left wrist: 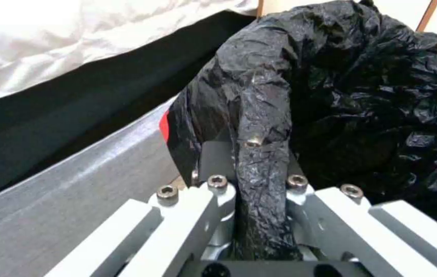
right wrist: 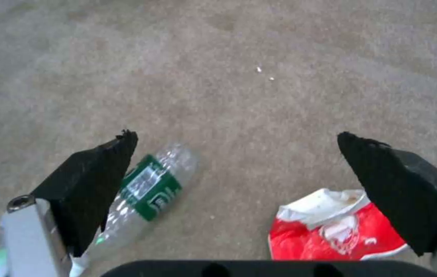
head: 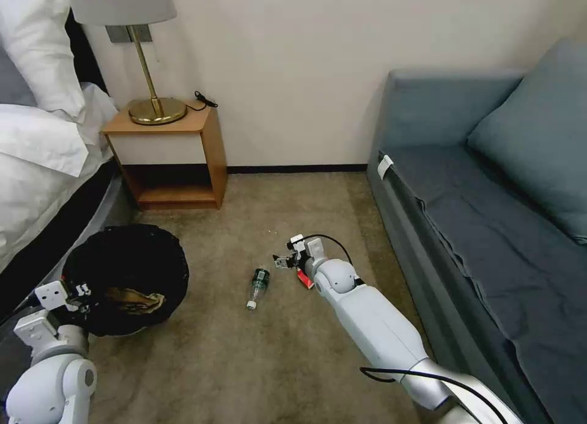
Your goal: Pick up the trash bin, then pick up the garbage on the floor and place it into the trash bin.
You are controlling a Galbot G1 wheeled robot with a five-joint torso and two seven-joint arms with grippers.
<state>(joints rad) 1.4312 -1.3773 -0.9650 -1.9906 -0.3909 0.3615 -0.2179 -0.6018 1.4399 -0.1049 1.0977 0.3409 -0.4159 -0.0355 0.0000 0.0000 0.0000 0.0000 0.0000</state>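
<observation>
The trash bin (head: 125, 277), lined with a crinkled black bag (left wrist: 362, 96), hangs at the lower left beside the bed. My left gripper (head: 76, 289) (left wrist: 254, 161) is shut on its bagged rim. A crumpled brown piece of garbage (head: 137, 300) lies inside the bin. On the floor (head: 244, 363) lie a clear bottle with a green label (head: 258, 286) (right wrist: 147, 188) and a red snack packet (head: 304, 278) (right wrist: 336, 227). My right gripper (head: 287, 259) (right wrist: 236, 135) hovers open low over the carpet, with the bottle by one finger and the packet by the other.
A wooden bedside table (head: 171, 149) with a brass lamp (head: 150, 103) stands against the back wall. The bed (head: 36, 161) runs along the left, and a blue-grey sofa (head: 489, 216) fills the right. Open carpet lies between them.
</observation>
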